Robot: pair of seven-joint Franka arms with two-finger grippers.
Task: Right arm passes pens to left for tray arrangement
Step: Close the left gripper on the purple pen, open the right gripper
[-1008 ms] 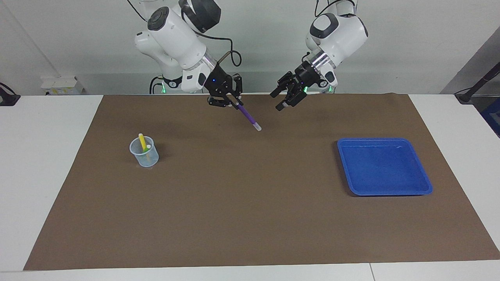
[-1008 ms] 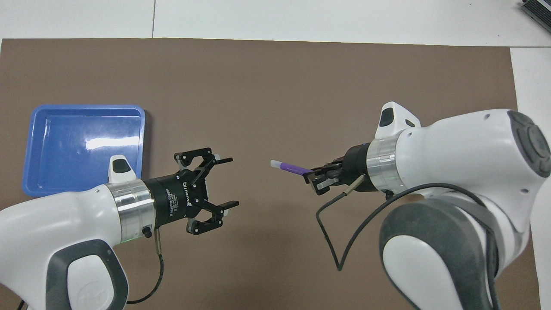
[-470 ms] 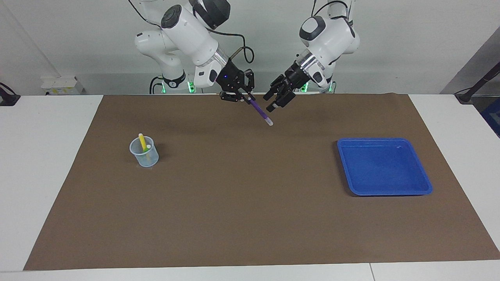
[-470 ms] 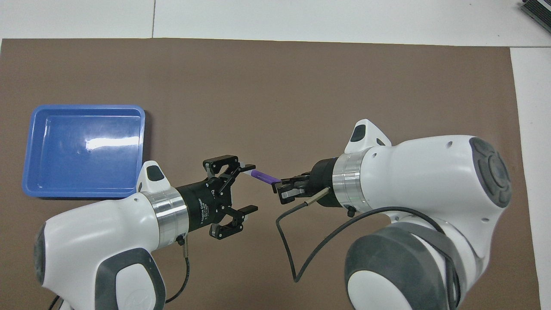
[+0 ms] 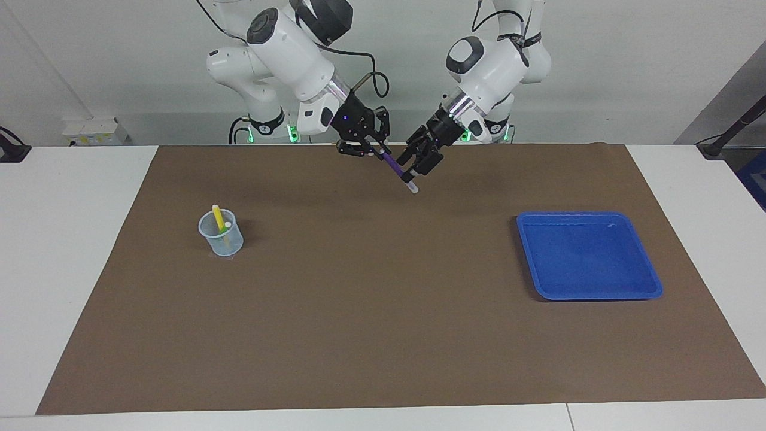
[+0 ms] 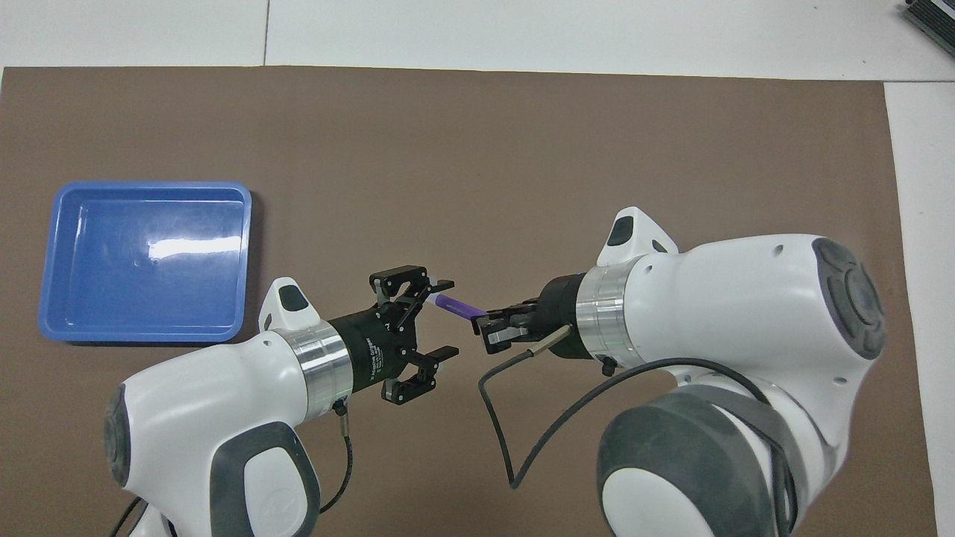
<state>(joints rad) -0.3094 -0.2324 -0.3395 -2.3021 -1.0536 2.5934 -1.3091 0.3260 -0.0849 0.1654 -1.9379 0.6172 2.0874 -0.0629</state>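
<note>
A big brown mat (image 5: 383,299) covers most of the white table (image 5: 72,269). Two white robot arms reach out over the part of the mat close to the robots, and their black grippers almost meet in the air. The blue tray (image 5: 652,287) sits flat on the mat toward the left arm's end of the table, well apart from both grippers. It is shiny, nearly square, with round corners and a low rim. A small clear cup (image 5: 221,234) stands toward the right arm's end, with a yellow pen (image 5: 218,217) sticking up out of it and a green pen (image 5: 226,228) beside that one inside. The right gripper (image 5: 372,152) is squeezed shut on the purple pen (image 5: 395,167), holding it by one end. The pen is thin and short, and it slants down and away from those fingers toward the left gripper (image 5: 413,169). Its little white tip pokes out just past the left gripper's fingers (image 6: 445,284). Those fingers are spread wide open. The pen lies close by one finger, but I cannot tell if it touches.
</note>
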